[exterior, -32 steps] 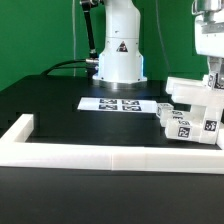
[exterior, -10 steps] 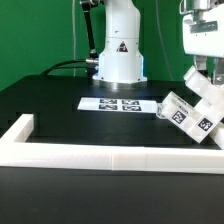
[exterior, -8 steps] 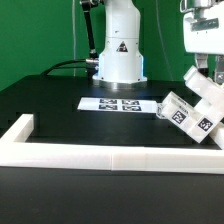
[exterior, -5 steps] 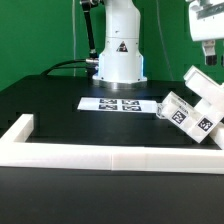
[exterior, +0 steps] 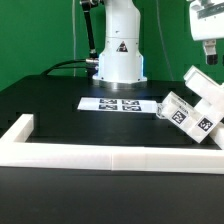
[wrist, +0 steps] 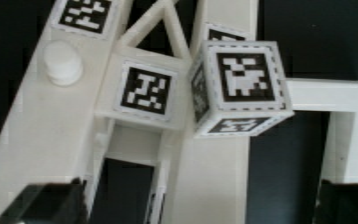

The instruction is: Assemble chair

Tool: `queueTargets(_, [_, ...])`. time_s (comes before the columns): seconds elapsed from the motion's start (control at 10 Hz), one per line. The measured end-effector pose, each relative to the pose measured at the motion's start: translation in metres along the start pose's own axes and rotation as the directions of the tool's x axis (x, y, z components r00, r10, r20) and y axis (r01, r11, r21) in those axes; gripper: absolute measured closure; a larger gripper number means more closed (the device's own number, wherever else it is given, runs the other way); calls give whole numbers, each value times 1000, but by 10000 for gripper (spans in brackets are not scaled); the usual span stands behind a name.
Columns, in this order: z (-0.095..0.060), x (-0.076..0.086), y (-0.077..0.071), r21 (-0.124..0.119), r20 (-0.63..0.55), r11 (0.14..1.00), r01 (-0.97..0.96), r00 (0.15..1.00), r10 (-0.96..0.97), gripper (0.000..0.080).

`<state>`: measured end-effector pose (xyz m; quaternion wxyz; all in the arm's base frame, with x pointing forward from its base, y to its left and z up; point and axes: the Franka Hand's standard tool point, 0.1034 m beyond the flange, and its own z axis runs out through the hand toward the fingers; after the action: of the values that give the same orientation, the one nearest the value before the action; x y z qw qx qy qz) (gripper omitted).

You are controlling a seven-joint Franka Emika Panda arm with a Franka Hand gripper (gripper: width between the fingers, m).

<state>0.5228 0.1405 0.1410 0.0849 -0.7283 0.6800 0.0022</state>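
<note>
The chair parts (exterior: 194, 106) are a cluster of white blocky pieces with black-and-white tags. They rest tilted on the black table at the exterior view's right. My gripper (exterior: 209, 58) hangs above them, clear of them, open and empty. In the wrist view the gripper (wrist: 197, 208) looks down on the parts: a tagged cube-like piece (wrist: 242, 85) beside a long white piece with a tag (wrist: 144, 90). The dark fingertips (wrist: 48, 203) stand wide apart at the frame's edges, with nothing gripped between them.
The marker board (exterior: 120, 103) lies flat mid-table in front of the robot base (exterior: 119, 55). A long white border rail (exterior: 100, 156) runs along the near edge and turns back at the exterior view's left. A green wall stands behind.
The chair parts went from lying flat to tilted. My gripper then let go and rose straight up off them. Nothing has moved in the last half second.
</note>
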Motion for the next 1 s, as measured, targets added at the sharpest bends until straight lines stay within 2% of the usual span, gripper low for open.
queueTargets(0.2, [-1, -1, 3, -1, 2, 1000, 7, 1000, -7, 151])
queueTargets(0.5, [3, 4, 24, -17, 4, 1000, 22, 1000, -22, 151])
queueTargets(0.7, [9, 9, 33, -25, -6, 999, 33, 999, -33, 151])
queueTargets(1.0, [18, 22, 27, -28, -25, 997, 74, 997, -75, 151])
